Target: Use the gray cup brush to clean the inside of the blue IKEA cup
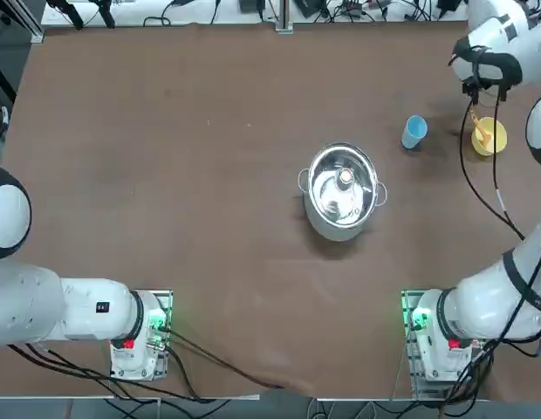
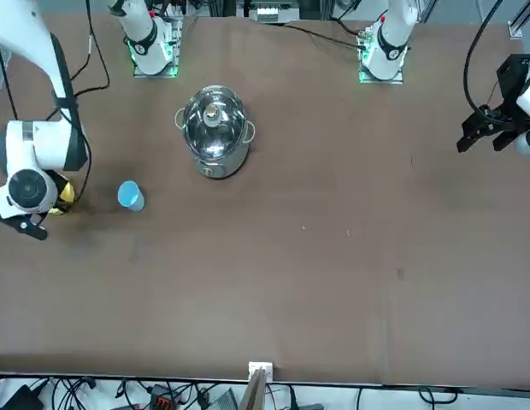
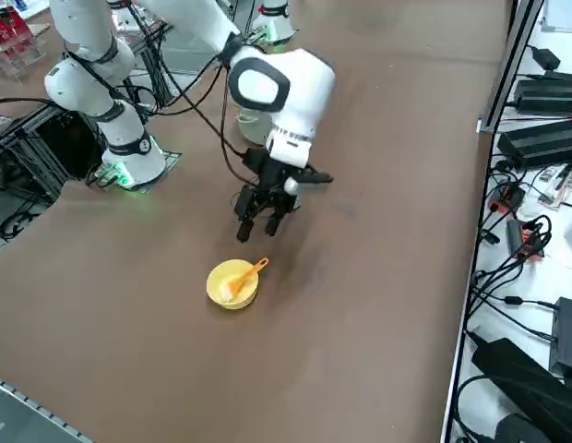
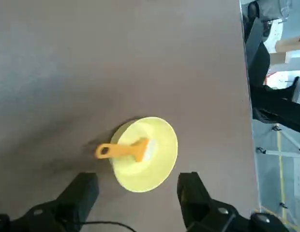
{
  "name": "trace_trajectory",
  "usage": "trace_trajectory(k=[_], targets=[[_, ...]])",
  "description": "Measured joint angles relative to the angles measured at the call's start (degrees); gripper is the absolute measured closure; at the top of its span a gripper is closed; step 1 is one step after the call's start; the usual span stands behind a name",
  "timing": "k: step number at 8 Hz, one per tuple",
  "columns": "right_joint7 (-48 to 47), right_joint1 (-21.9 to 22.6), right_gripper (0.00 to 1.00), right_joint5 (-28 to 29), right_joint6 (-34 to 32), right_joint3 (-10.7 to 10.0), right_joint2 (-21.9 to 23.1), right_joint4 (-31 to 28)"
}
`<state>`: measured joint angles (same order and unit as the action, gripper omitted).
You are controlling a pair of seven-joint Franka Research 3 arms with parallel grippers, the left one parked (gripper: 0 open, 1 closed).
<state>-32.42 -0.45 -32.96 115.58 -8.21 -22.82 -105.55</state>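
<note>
A: Hovering over the yellow bowl point(image 4: 146, 153), the right gripper point(image 4: 138, 193) stands with fingers spread, empty.

B: And the gray cup brush point(image 4: 123, 150)?

A: Lying in that bowl, handle overhanging the rim toward 9 o'clock in the wrist view. The blue IKEA cup point(image 1: 414, 132) stands at the bowl's 9 o'clock seen overhead, probably upright.

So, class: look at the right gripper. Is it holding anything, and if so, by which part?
Nothing is held. The right gripper is open above the yellow bowl, and the gray cup brush lies in the bowl, its handle over the rim.
</note>
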Motion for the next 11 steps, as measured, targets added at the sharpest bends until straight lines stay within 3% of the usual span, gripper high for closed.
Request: trace_trajectory(k=[3,6,8,11], targets=[[8.6,0.3,0.00,11.0,-8.5,1.9,2.7,6.9],[18.1,0.6,0.00,20.9,-20.8,4.2,4.6,18.7],[24.6,0.5,0.00,26.9,-28.0,4.4,6.5,25.8],[28.2,0.5,0.00,33.7,-31.9,4.3,10.2,29.2]])
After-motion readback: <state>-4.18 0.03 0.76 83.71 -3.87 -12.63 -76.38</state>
